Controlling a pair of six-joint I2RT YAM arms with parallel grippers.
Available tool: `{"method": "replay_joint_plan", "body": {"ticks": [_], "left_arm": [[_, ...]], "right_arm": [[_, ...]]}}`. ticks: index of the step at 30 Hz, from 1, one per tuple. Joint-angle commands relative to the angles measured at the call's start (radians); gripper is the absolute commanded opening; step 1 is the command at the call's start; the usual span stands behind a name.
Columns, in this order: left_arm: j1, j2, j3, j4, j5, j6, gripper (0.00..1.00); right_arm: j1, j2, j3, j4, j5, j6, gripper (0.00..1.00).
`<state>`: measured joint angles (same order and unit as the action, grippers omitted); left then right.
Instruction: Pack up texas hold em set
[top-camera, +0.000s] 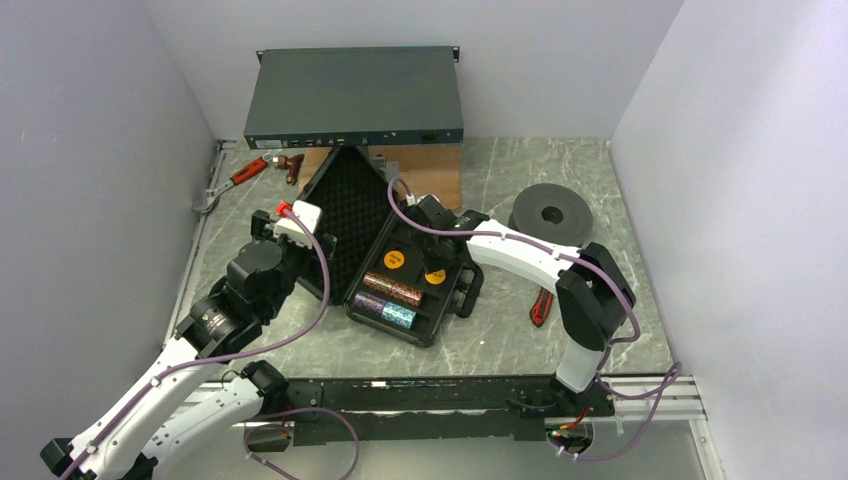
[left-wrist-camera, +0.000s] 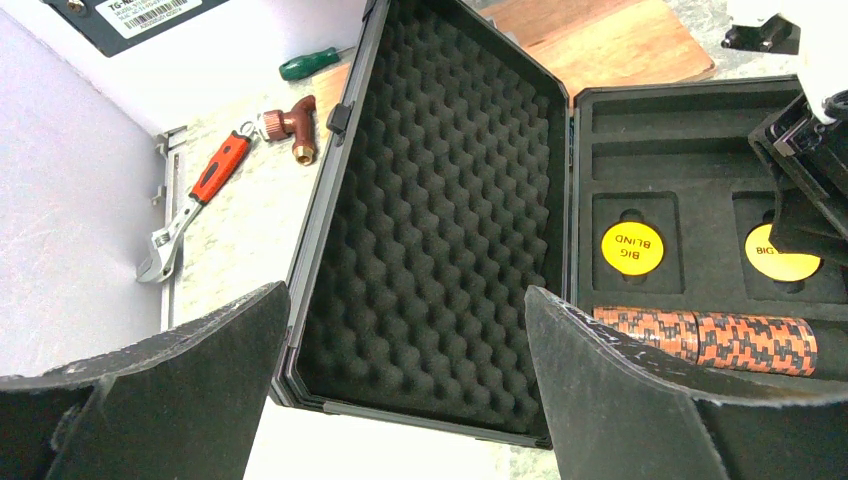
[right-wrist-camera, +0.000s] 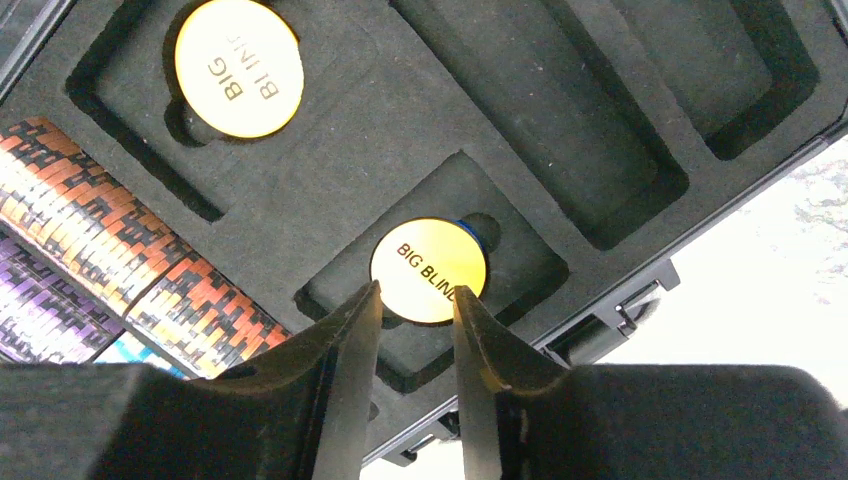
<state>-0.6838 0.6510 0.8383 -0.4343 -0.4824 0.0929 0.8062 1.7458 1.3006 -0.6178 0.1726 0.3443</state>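
Observation:
The black case lies open mid-table, its foam lid (top-camera: 345, 215) to the left and its tray rim (top-camera: 455, 300) to the right. The tray holds two brown rolls (top-camera: 392, 288), a purple roll (top-camera: 368, 305), a teal roll (top-camera: 398, 316) and two yellow "BIG BLIND" discs (top-camera: 394, 259). My right gripper (right-wrist-camera: 416, 288) is slightly open and empty just above the near edge of the second yellow disc (right-wrist-camera: 428, 265). That disc lies in its pocket with a blue edge (right-wrist-camera: 470, 228) showing under it. My left gripper (left-wrist-camera: 406, 290) is wide open and empty over the lid's near end (left-wrist-camera: 440, 200).
A big grey rack unit (top-camera: 355, 97) stands at the back on a wooden board (top-camera: 430, 170). A red-handled wrench (top-camera: 235, 180) and a copper fitting (top-camera: 292, 165) lie back left. A dark round weight (top-camera: 550, 215) and a red-black handled tool (top-camera: 541, 307) lie right of the case.

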Motion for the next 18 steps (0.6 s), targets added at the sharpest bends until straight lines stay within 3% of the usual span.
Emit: {"method": "replay_joint_plan", "body": {"ticks": [1,18], "left_arm": [[0.002,-0.003,0.012,0.011,0.014,0.004,0.94],[0.001,-0.003,0.011,0.012,0.01,0.004,0.94]], "right_arm": [[0.004,0.017,-0.021,0.046,-0.013,0.013,0.32],[0.005,0.039,-0.048,0.051,0.015,-0.002,0.3]]}}
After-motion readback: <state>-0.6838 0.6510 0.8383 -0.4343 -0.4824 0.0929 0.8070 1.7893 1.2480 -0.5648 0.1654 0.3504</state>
